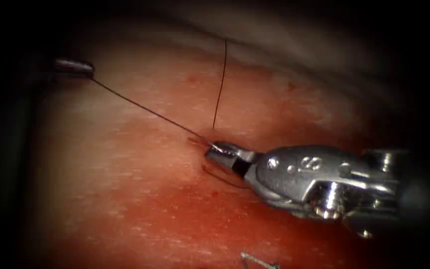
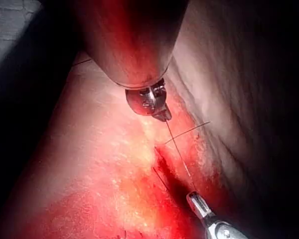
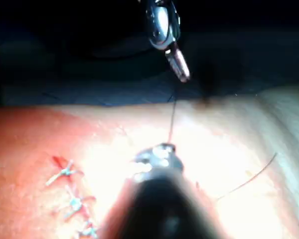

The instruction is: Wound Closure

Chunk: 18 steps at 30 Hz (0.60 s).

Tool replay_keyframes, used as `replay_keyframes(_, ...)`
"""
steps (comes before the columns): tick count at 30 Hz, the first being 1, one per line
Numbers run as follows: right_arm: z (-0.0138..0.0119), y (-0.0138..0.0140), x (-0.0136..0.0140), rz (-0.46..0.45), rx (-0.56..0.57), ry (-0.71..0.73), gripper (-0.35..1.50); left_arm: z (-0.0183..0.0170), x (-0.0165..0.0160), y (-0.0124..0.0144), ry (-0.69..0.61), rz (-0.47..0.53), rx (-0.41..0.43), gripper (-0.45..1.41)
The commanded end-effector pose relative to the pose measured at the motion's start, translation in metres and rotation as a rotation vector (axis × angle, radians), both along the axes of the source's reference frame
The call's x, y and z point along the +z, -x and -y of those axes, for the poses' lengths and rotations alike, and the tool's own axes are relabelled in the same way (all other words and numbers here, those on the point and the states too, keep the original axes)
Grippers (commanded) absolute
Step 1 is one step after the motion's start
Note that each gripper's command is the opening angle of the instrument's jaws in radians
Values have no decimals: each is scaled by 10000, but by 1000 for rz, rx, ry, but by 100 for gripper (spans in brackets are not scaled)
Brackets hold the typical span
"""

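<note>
While thread [image 1: 145, 108] runs taut between them, left pincer [image 1: 89, 70] seemingly clamps it, right pincer [image 1: 214, 148] too.

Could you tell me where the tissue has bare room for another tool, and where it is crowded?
Bare tissue lies left of the cut, below the taut thread that runs from the left tool to the right tool. It is crowded at the right tool's tip, where strands meet, and by the stitch beneath it.
</note>
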State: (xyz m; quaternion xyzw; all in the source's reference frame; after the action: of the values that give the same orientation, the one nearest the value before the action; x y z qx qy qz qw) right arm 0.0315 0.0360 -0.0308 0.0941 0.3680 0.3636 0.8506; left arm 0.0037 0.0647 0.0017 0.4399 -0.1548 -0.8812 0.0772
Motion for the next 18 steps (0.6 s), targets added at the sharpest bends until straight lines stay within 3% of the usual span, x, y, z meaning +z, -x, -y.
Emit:
replay_keyframes(1, 0, -8, 2, -3, 0, 1, -35, 0, 4, 0, 6, 13, -28, -35)
replay_keyframes(3, 0, -8, 1, -7, 9, 7, -35, -3, 2, 0, 5, 10, -36, -35)
replay_keyframes(4, 0, -9, 0, -13, 14, 12, -23, -4, 2, 1, -1, 10, -41, -35)
replay_keyframes(5, 0, -9, -1, -24, 19, 16, -1, -4, 3, 3, -1, 8, -43, -35)
replay_keyframes(6, -1, -9, -4, -40, 26, 21, 42, -5, 3, 6, 4, 6, -43, -35)
replay_keyframes(7, -2, -8, -6, -47, 33, 25, 67, -6, 4, 9, 10, 1, -43, -35)
replay_keyframes(8, -2, -8, -6, -47, 33, 25, 67, -6, 4, 9, 10, 1, -43, -35)
replay_keyframes(9, -2, -8, -8, -51, 36, 27, 79, -6, 4, 10, 9, 2, -43, -35)
replay_keyframes(10, -4, -5, -14, -76, 43, 31, 111, -7, 5, 14, 10, 5, -46, -35)
replay_keyframes(18, -15, 21, -34, -183, 83, 67, 138, -12, 9, 22, -6, 34, -48, -35)
